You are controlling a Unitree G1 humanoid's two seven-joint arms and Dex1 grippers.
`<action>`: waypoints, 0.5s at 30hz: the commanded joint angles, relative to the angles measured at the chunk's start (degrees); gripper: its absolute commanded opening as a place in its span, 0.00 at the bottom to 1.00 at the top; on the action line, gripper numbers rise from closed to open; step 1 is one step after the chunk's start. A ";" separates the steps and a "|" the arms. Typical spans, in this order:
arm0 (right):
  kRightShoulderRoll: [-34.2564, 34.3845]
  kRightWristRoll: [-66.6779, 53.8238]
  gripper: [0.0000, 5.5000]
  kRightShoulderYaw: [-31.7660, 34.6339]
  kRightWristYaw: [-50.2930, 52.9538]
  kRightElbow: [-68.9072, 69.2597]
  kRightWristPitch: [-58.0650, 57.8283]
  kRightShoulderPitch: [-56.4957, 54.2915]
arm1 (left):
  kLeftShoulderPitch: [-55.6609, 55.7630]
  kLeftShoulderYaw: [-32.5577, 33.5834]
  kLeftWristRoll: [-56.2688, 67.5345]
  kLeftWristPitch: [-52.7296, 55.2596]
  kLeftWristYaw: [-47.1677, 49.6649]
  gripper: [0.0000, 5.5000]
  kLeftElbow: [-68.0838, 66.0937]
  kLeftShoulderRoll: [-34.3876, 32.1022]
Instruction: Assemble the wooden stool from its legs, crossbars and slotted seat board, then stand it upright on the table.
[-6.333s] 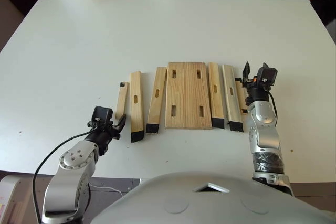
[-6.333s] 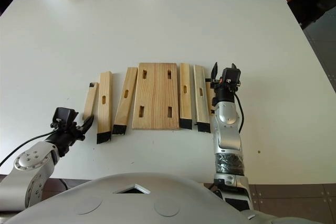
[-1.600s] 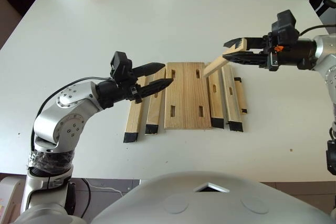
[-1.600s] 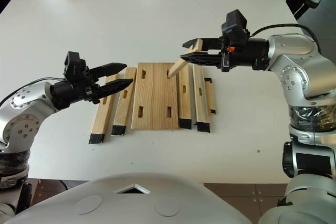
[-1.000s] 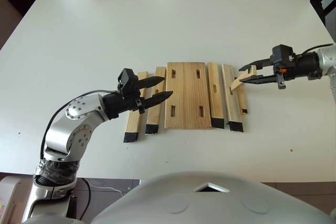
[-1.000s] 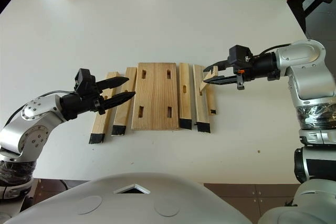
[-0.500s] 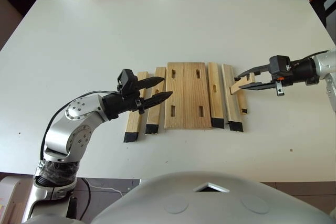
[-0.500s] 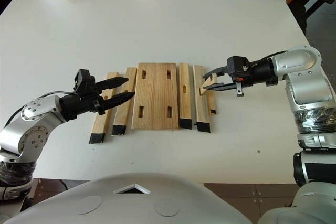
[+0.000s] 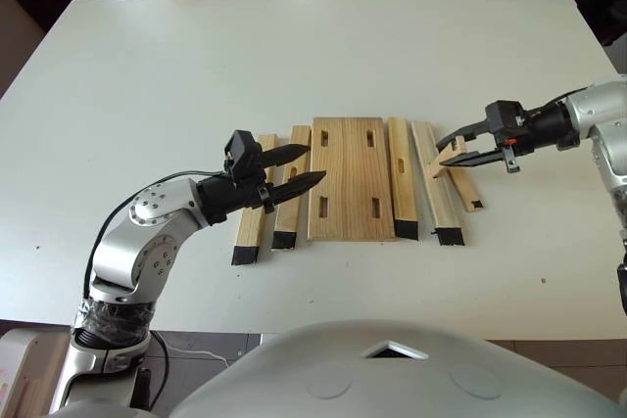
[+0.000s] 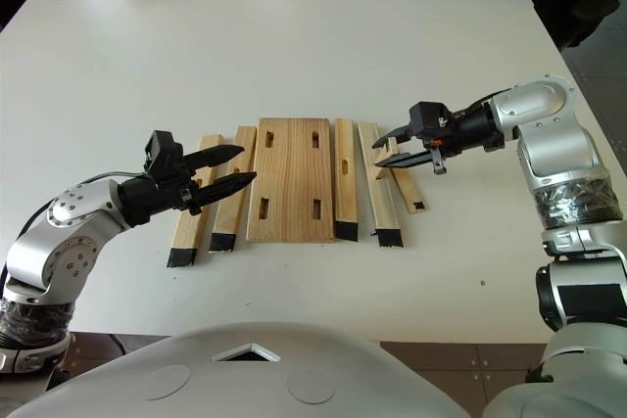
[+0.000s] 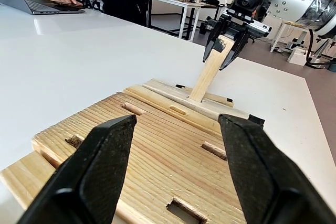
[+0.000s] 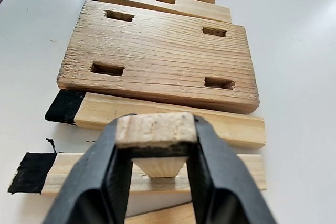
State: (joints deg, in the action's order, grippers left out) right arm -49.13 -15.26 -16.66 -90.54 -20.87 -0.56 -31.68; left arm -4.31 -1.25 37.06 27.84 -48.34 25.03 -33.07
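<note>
The crossbar (image 11: 210, 72) stands tilted, its lower end at the slot of a leg (image 9: 438, 193) lying right of the seat board (image 9: 348, 178) on the table (image 9: 294, 56). The leg lies loose and askew from its neighbour (nothing pins it), so a slanted push could jam the end or slide the leg away. The right gripper (image 9: 443, 151) clamps the crossbar's top end, fingers narrow. The left gripper (image 9: 313, 162) hovers wide open over the board's left edge, holding nothing.
</note>
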 commanded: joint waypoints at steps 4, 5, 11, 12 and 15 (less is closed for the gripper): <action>4.95 9.35 0.24 -11.19 -1.90 -16.55 -0.03 -0.01 | 0.43 -1.50 -0.93 0.08 -0.50 0.53 -0.20 0.08; 5.41 9.60 0.24 -11.66 -1.88 -17.86 0.32 -0.30 | 0.31 -1.61 -0.95 0.11 -0.54 0.53 -0.10 0.07; 5.66 8.33 0.24 -11.71 -1.71 -19.03 1.52 1.82 | -0.80 -1.43 -0.44 0.62 -0.60 0.53 1.11 -0.47; 5.86 7.84 0.24 -10.87 -0.94 -18.52 1.58 2.18 | -1.03 -1.31 -0.38 0.67 -0.61 0.53 1.24 -0.59; 5.57 7.13 0.34 -9.84 -0.57 -16.23 0.45 2.85 | -1.53 -1.10 -0.45 0.70 -0.45 0.53 1.44 -0.69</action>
State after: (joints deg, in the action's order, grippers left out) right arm -44.86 -10.92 -24.03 -91.21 -36.83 1.42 -34.75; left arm -5.40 -2.55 37.06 28.03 -48.87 25.81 -33.11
